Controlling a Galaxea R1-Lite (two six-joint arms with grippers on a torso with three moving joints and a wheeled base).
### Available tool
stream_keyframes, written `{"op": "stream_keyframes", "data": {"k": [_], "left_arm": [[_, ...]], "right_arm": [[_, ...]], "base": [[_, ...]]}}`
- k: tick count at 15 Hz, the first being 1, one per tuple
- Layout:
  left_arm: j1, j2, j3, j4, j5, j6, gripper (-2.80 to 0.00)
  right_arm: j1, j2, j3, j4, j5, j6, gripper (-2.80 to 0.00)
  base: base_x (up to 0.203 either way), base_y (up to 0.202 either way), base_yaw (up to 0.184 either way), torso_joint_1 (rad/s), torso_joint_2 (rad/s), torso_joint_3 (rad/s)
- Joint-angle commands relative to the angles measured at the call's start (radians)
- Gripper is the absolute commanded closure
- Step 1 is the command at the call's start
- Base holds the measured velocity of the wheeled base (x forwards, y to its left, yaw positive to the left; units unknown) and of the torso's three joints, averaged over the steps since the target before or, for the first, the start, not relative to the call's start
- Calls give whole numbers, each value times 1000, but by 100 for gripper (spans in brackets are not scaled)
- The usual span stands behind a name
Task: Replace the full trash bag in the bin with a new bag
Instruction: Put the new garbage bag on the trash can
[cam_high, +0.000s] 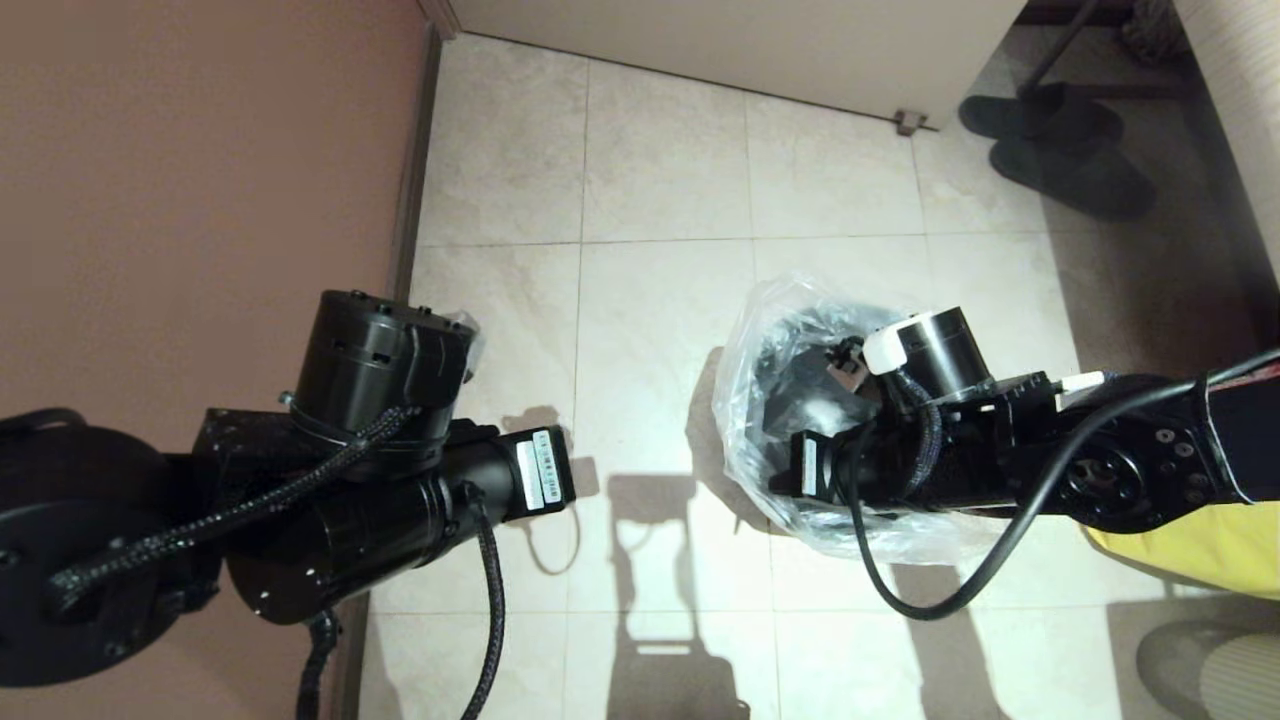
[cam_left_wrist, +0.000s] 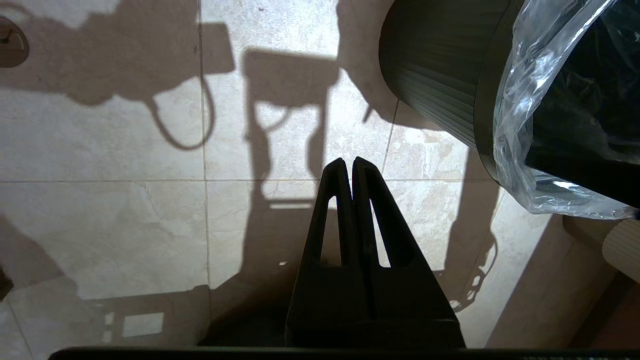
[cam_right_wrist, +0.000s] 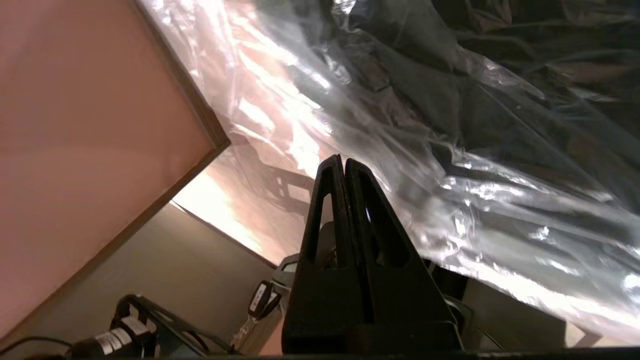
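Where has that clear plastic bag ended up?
In the head view, the new bag sits right of centre on the tiled floor, draped over the bin, with the right gripper over its opening.

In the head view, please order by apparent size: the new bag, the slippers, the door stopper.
1. New bag, largest.
2. Slippers, though they lie farther from the camera, so true size is unsure.
3. Door stopper, smallest.

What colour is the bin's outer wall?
Dark grey with fine vertical ribs; the bin shows it best in the left wrist view.
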Motion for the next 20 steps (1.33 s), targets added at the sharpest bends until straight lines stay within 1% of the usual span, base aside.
{"op": "stream_keyframes", "data": {"k": [1,7,9,12,14,15,17,19,20], "left_arm": [[1,-12,6,-1,3,-4,0],[6,-8,20,-4,1,-5,0],[6,-4,20,-4,1,-5,0],[4,-4,23,-7,1,-11,0],[3,-2,25,-15,1,-11,0],[3,-1,25,-15,1,-13,0],[4,-1,26,-15,1,-13,0],[6,-1,32,-18,1,-13,0],[6,1,37,-24,1,-13,0]], "right_arm": [[-1,49,-3,-2,2,6,0],[-10,40,-5,1,9,14,0],[-10,25,-6,25,16,14,0],[-9,-4,-7,77,59,19,0],[-9,2,-5,119,65,23,0],[-10,0,-5,117,65,33,0],[-31,-18,-10,66,63,70,0],[-57,-16,-11,-76,59,115,0],[-60,9,-12,-81,55,115,0]], "base": [[0,0,0,0,0,0],[0,0,0,0,0,0],[0,0,0,0,0,0],[0,0,0,0,0,0],[0,0,0,0,0,0],[0,0,0,0,0,0],[0,0,0,0,0,0],[0,0,0,0,0,0],[0,0,0,0,0,0]]}}
